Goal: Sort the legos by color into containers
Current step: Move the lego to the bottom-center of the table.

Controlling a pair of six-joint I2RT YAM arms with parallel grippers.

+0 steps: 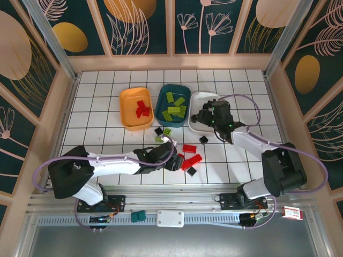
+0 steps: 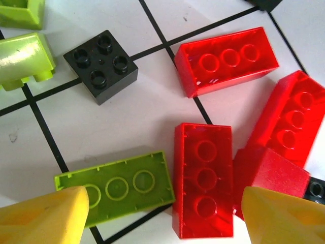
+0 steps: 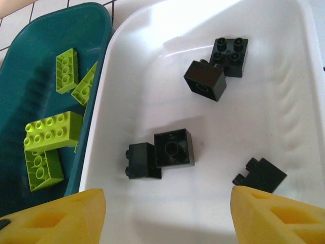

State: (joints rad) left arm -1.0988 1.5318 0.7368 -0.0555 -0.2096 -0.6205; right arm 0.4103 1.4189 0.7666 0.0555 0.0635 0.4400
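As I stood by the rig, the white gridded table (image 1: 96,107) lay beneath both arms. The left arm (image 1: 112,160) stretched low across the near squares. The left gripper (image 1: 172,156) was released, its yellow fingertips (image 2: 45,216) spread wide and grasping nothing above a loose scatter of bricks. The right gripper (image 1: 208,115) hung over the white tub (image 1: 196,103), likewise slack and empty.

Three tubs sat in a row toward the far side. The orange tub (image 1: 128,119) held red bricks (image 1: 142,108), the dark teal tub (image 1: 182,89) held lime bricks (image 3: 53,131), and the white tub held five black bricks (image 3: 174,148).

On the table under the left gripper, an upturned lime brick (image 2: 116,185) lay just beside an upturned red brick (image 2: 203,180), both between the fingertips. A black two-by-two brick (image 2: 100,66) sat apart, studs up. By the near rail, a red-and-white tag (image 1: 292,213) carried print too small to read.
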